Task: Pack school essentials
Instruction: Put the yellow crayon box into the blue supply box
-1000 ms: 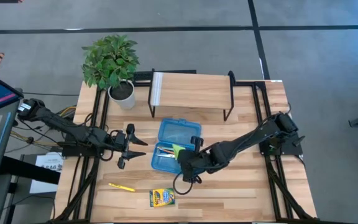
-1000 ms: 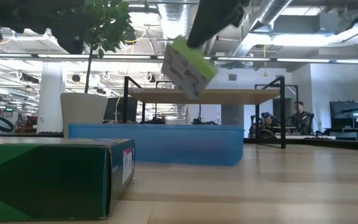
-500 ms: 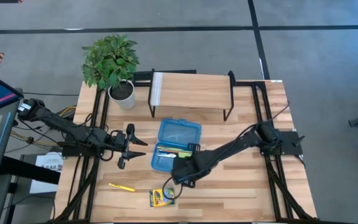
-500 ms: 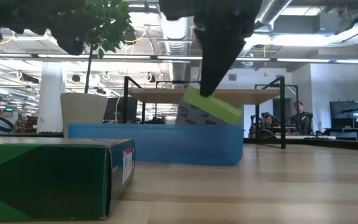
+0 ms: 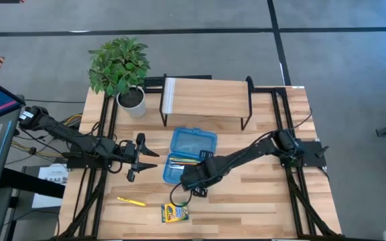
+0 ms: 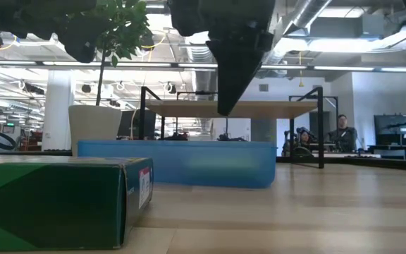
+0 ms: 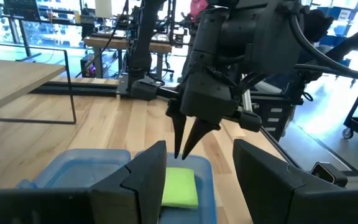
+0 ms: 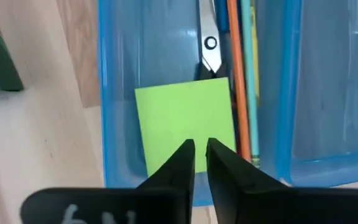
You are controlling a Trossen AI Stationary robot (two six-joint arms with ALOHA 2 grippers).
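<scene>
The lime-green sticky-note pad point(image 8: 185, 124) lies flat on the floor of the open blue case point(image 5: 189, 157). Scissors point(image 8: 209, 50) and orange and teal pencils point(image 8: 232, 74) lie beside it in the case. My right gripper point(image 8: 201, 144) hangs just above the pad, pointing steeply down. Its fingers are a little apart with nothing between them. My left gripper point(image 5: 136, 157) waits level to the left of the case, open and empty. The crayon box point(image 5: 175, 213) and a yellow pencil point(image 5: 131, 201) lie on the table near the front edge.
A potted plant point(image 5: 120, 67) stands at the far left. A wooden shelf on a black frame point(image 5: 206, 100) stands behind the case. The case's lid point(image 5: 194, 140) lies folded back toward the shelf. Bare wood lies to the right of the case.
My right gripper has come down toward the case and the table's left, tipping to point more steeply down. It brought the sticky-note pad down with it. The pad now lies inside the case, let go, and no longer hangs from the fingers.
</scene>
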